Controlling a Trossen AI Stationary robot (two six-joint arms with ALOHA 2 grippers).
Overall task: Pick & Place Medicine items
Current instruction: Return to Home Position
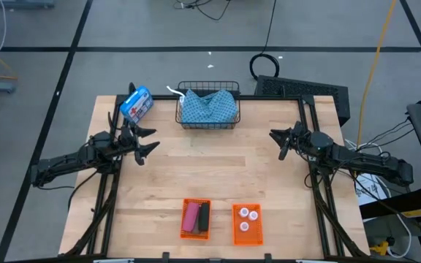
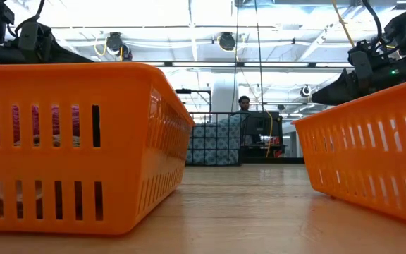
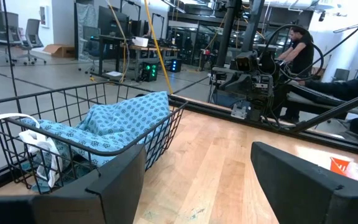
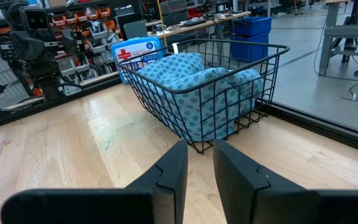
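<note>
Wooden table [image 1: 210, 172]: we see left gripper [image 1: 150, 140] at 9 o'clock, spread; right gripper [image 1: 276, 144] at 3, narrowly parted; white bottles [image 1: 245, 212] in orange basket [image 1: 246, 238] at 6.

Three white bottles [image 1: 244, 212] [image 1: 253, 215] [image 1: 244, 226], two bandages [image 1: 191, 217] [image 1: 204, 215], two orange baskets [image 1: 195, 200] [image 1: 247, 238], one wire basket [image 1: 207, 83].

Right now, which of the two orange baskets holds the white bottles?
The right-hand orange basket in the high view: three white bottles lie in it. The left orange basket holds a pink piece and a black piece.

Bottles [image 1: 248, 215] right; bandages [image 1: 196, 217] left; cloth [image 1: 209, 107] behind
</note>
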